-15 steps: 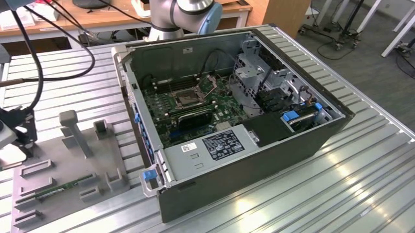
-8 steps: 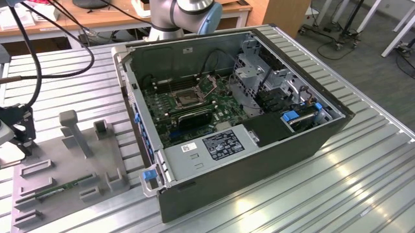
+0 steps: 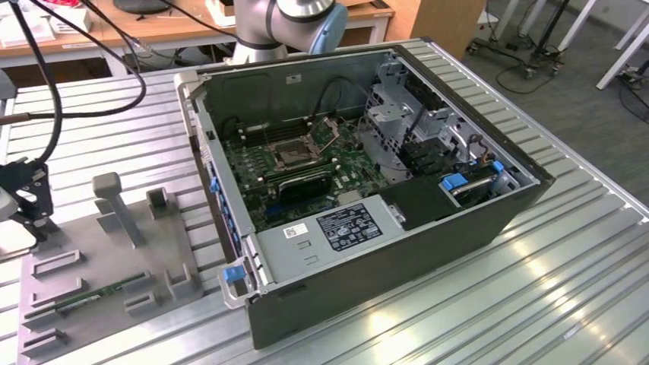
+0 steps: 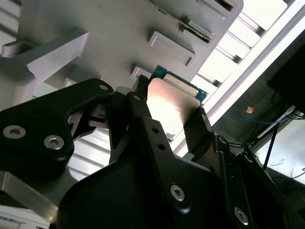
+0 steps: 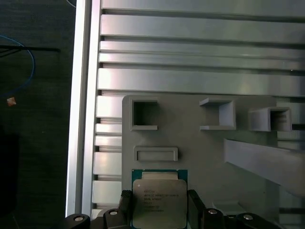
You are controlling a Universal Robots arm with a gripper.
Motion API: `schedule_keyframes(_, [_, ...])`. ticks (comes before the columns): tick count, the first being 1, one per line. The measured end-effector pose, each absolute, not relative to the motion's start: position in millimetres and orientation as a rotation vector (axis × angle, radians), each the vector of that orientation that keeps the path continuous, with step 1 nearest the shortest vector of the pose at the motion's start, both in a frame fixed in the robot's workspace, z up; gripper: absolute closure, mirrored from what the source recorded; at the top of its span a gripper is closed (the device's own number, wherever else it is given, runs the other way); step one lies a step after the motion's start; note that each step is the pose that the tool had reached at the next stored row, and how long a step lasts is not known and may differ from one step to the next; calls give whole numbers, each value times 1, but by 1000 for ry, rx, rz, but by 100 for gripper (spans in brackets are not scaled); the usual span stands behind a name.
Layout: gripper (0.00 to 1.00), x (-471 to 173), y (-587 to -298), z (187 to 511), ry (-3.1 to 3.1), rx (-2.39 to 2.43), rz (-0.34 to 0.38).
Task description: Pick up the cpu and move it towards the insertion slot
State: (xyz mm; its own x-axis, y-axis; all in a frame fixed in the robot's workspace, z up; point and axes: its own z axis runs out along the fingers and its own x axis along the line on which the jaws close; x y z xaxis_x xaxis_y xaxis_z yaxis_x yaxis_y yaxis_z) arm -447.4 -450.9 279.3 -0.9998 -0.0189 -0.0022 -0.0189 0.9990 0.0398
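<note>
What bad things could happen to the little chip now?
The end effector grips the cpu only by its thin edges, so it might slip or tilt. The insertion slot sits deep inside the computer case, so a case wall or the black cables could get bumped going in.

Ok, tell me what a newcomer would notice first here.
The open case sits in the middle of the exterior view, its green board and slot laid bare. In the first wrist view the silvery cpu is gripped between black fingers, with a grey fixture behind it.
</note>
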Motion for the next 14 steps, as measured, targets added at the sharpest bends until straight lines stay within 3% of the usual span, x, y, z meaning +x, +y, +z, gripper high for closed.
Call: schedule_keyframes(14, [45, -447, -451, 290, 3139, -30, 62])
